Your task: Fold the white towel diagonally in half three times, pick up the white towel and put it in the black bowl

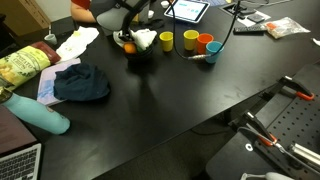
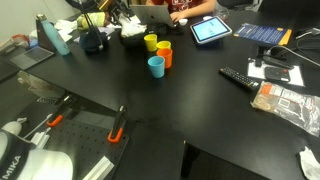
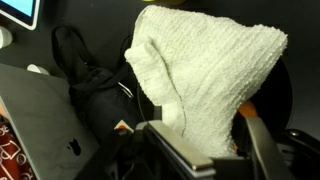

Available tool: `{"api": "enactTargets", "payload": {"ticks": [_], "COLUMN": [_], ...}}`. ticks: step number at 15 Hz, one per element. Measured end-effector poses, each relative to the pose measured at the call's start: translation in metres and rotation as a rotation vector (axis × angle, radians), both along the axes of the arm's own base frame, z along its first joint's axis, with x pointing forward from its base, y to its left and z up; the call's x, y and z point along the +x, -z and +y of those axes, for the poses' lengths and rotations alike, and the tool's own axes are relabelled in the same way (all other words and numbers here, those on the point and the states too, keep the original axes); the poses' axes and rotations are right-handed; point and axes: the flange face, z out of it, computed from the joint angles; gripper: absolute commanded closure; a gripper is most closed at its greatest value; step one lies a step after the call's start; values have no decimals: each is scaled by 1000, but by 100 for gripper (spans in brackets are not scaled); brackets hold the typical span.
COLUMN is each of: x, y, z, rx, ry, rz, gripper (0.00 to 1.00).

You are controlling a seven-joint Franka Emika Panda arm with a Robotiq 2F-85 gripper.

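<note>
Dark cloth (image 3: 88,80): lies left of the towel; not part of the task.
White towel (image 3: 210,70): bunched into a compact wad. It is in or just above the bowl; which of the two cannot be told.
Gripper (image 3: 215,148): opening at the towel's near end, one finger on each side. The rest of the wad extends away from the claw.
Black bowl (image 3: 288,95): its rim shows behind and to the right of the towel.
Progress: folding and pickup are judged complete. Release into the bowl and withdrawal remain.
</note>
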Motion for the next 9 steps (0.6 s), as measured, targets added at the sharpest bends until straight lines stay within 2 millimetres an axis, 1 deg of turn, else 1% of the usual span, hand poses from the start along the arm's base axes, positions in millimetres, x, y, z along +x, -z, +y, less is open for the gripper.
{"api": "enactTargets", "payload": {"ticks": [1,4,7,9], "x": [0,-5,-20,-32], "y": [-2,-13,-37,-58], "z": [0,4,7,0], "rx": [0,23,102,137], "ry": [-2,-25,-68,-53], "rz": [0,60,180,241], "gripper": [0,0,0,0]}}
